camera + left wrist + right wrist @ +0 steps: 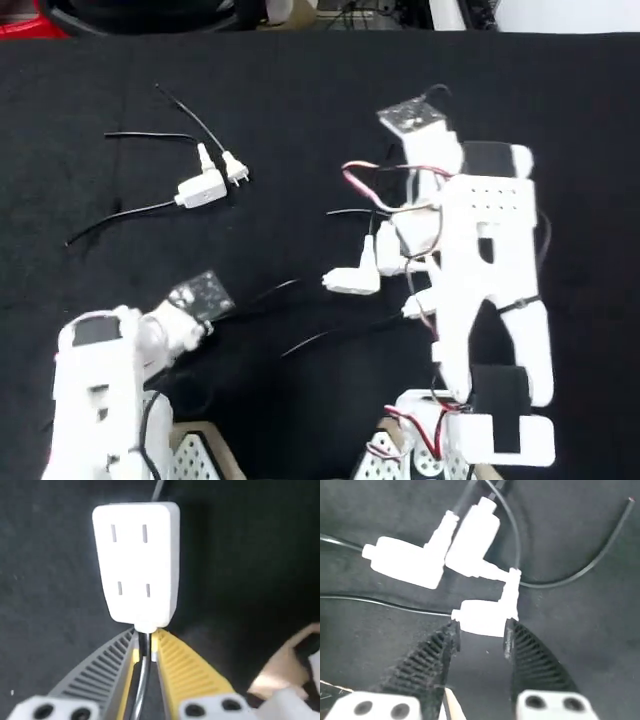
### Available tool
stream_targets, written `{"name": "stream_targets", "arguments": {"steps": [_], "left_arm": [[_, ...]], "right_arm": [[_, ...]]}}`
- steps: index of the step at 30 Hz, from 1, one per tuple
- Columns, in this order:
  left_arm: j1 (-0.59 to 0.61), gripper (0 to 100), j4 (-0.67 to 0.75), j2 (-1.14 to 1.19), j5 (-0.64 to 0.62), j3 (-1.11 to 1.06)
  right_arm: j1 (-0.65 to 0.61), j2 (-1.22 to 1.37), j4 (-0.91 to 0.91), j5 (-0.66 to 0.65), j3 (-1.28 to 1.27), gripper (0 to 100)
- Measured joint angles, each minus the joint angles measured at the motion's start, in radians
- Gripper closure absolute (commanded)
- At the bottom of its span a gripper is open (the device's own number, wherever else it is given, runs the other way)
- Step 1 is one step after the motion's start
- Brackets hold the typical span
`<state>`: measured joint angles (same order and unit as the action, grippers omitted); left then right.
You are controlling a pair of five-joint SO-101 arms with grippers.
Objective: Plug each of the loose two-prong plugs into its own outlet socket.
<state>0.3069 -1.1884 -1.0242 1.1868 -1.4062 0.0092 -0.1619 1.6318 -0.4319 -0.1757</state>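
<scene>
Black cloth covers the table [300, 80] on which both arms work. The left gripper [145, 641] has its grey and yellow ribbed fingers [180, 660] drawn narrow on the thin black cord [142, 680], at the point where the cord leaves the white rectangular two-socket outlet block [136, 560]. The block lies straight ahead of the fingertips. Its long axis is in line with the fingers, its slotted face is toward the camera, and both sockets are vacant.

The right gripper [480, 630] has its black ribbed fingers [530, 665] standing apart, with a white outlet block, a plug already in it, at their tips. The long axis of this block runs across the gap from one fingertip to the other. We cannot see the plug's prongs. Neighbouring white blocks and plugs lie just beyond it. In the high view, a separate group of white corded pieces [205, 185] lies apart from both arms.

We judge that the right arm is the nearer to this plug and that the grasp is not yet made. Closing here would pinch the body end to end. This plug is already in its own outlet block; the loose plug lies in the separate group.
</scene>
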Motion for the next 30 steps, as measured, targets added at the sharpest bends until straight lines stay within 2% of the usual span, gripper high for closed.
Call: {"name": "stream_targets", "arguments": {"steps": [2, 5, 7, 12, 18, 21, 24, 27, 30], "left_arm": [[0.02, 83, -0.061, -0.107, -0.021, 0.0], [0.04, 71, -0.114, -0.252, -0.141, -0.003], [0.057, 67, -0.124, -0.342, -0.241, -0.003], [0.066, 68, -0.152, -0.562, -0.445, -0.005], [0.075, 71, -0.153, -0.775, -0.591, -0.052], [0.109, 71, -0.147, -0.787, -0.655, -0.072], [0.16, 71, -0.107, -0.793, -0.7, -0.098], [0.175, 71, -0.064, -0.79, -0.712, -0.153], [0.184, 71, -0.025, -0.79, -0.715, -0.213]], "right_arm": [[-0.049, 0.0, 0.0, 0.025, 0.0, 85.7], [-0.121, 0.0, -0.031, 0.084, 0.0, 85.7], [-0.178, -0.005, -0.063, 0.129, -0.006, 85.7], [-0.376, -0.017, -0.212, 0.224, -0.074, 85.7], [-0.577, 0.078, -0.629, 0.359, -0.207, 85.6], [-0.6, 0.198, -0.873, 0.414, -0.21, 85.4], [-0.6, 0.344, -1.045, 0.445, -0.189, 76.9], [-0.598, 0.482, -1.092, 0.466, -0.094, 65.5], [-0.592, 0.594, -1.105, 0.465, 0.02, 61.7]]}}
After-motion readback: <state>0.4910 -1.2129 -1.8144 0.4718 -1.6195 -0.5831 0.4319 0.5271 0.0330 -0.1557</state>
